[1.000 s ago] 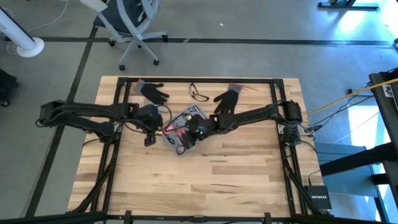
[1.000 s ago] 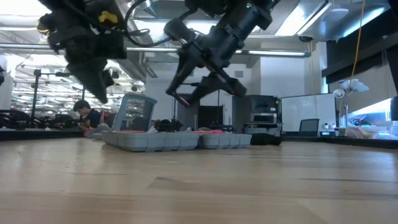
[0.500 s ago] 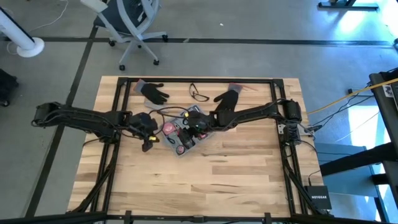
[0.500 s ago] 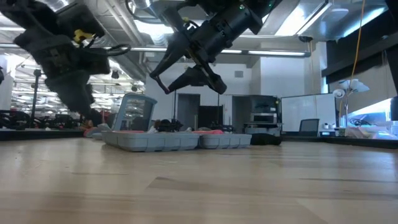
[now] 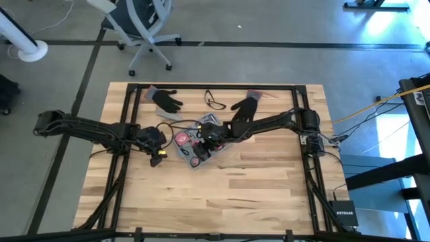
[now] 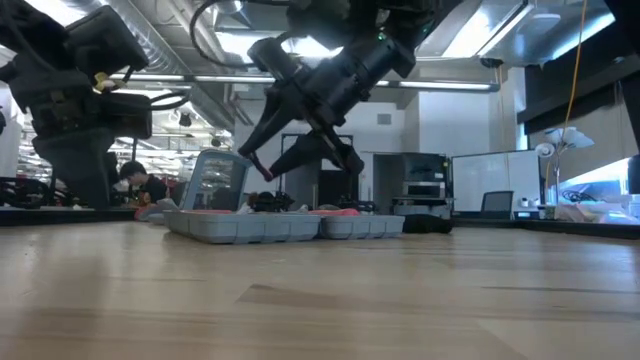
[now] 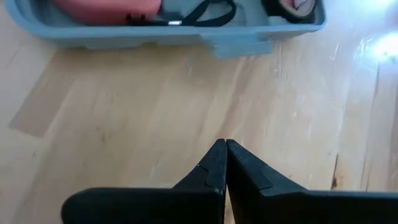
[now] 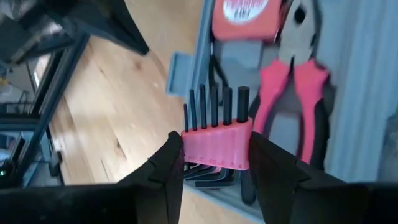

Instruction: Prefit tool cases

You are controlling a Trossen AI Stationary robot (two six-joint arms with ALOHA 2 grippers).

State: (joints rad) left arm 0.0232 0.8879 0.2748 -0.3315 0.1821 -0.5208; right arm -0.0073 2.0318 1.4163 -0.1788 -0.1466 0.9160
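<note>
High view: the blue-grey tool case (image 5: 195, 142) is lying mid-table (image 5: 255, 188); bare planks are surrounding it. Left wrist view: the left gripper (image 7: 225, 149), fingers pressed together, is hovering beside its rim. Right wrist view: the right gripper (image 8: 216, 149) is pinching a red hex-key holder (image 8: 217, 148) above it.

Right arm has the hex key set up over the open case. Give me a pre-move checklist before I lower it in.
1. Right gripper holds the red hex key holder between both fingers: ok.
2. Holder lifted above the tool case, not touching: ok.
3. Case open, flat on the table: ok.
4. Pliers and tape measure already seated in recesses: ok.
5. Free recess for the holder: cannot tell.
6. Left gripper shut, over bare table beside the case, out of the way: ok.
</note>
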